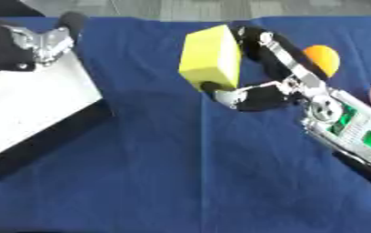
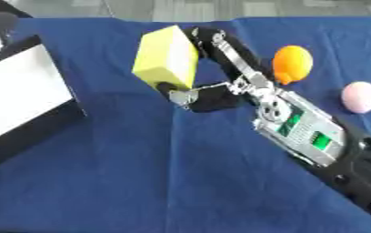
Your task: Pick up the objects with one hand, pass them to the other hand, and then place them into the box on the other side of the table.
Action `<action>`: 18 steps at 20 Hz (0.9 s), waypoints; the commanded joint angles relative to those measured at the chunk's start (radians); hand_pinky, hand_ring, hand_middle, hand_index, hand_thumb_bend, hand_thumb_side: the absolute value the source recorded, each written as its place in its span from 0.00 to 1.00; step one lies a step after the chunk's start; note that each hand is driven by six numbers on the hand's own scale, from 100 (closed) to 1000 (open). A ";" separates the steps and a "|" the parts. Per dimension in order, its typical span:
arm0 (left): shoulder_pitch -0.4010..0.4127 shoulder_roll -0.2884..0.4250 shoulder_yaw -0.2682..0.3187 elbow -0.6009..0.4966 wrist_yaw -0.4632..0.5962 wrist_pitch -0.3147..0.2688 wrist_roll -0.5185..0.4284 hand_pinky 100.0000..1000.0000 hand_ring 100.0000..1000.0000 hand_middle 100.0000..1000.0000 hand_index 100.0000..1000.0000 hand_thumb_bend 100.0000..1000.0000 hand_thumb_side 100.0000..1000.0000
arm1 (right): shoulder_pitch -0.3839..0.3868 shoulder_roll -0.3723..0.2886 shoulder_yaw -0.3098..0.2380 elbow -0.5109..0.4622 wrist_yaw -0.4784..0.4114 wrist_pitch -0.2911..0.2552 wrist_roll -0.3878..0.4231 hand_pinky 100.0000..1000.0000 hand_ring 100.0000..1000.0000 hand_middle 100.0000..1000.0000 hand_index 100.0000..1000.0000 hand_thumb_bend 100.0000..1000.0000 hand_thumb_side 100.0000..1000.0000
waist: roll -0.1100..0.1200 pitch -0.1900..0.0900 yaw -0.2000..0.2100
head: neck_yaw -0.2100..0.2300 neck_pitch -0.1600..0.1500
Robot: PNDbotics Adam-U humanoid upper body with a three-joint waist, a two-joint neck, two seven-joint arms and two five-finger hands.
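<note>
r hand (image 2: 220, 98) round yellow block (image 2: 166, 57)

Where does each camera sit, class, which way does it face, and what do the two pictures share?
Left eye view: in the robot's head, facing down at the blue table; shows the left hand over the box.
Right eye view: same head, slightly to the right, facing down; shows the right hand and forearm holding the yellow block.
Shared: the block, box, right hand, orange ball and pink ball.
</note>
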State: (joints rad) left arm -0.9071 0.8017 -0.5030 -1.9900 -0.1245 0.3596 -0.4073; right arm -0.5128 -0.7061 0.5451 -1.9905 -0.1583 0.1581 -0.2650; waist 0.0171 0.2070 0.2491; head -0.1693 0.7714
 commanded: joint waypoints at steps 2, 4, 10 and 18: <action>-0.036 -0.019 -0.036 -0.010 -0.080 0.029 -0.058 0.93 0.84 0.84 0.94 0.00 0.45 | -0.029 0.000 0.008 -0.010 0.020 -0.012 0.024 0.71 0.56 0.39 0.56 0.10 0.00 | 0.018 -0.035 0.006 | 0.000 -0.001; -0.044 -0.036 -0.047 -0.010 -0.104 0.033 -0.074 0.94 0.85 0.84 0.93 0.00 0.51 | -0.035 0.004 0.012 -0.010 0.023 -0.016 0.033 0.71 0.56 0.39 0.56 0.10 0.00 | 0.019 -0.034 0.008 | -0.001 -0.001; -0.072 -0.079 -0.061 -0.010 -0.148 0.022 -0.093 0.93 0.85 0.84 0.91 0.00 0.52 | -0.043 0.010 0.019 -0.010 0.044 -0.022 0.051 0.71 0.56 0.39 0.56 0.10 0.00 | 0.018 -0.034 0.014 | 0.000 -0.001; -0.092 -0.134 -0.099 -0.010 -0.244 0.029 -0.141 0.93 0.86 0.84 0.91 0.01 0.58 | -0.058 0.023 0.038 -0.010 0.128 -0.039 0.075 0.71 0.56 0.39 0.55 0.11 0.00 | 0.020 -0.031 0.018 | 0.003 -0.001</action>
State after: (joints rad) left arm -0.9781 0.6637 -0.6063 -1.9908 -0.3530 0.3871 -0.5381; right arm -0.5549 -0.6771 0.5877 -1.9905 -0.0492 0.1246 -0.1954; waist 0.0228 0.2070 0.2657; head -0.1692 0.7714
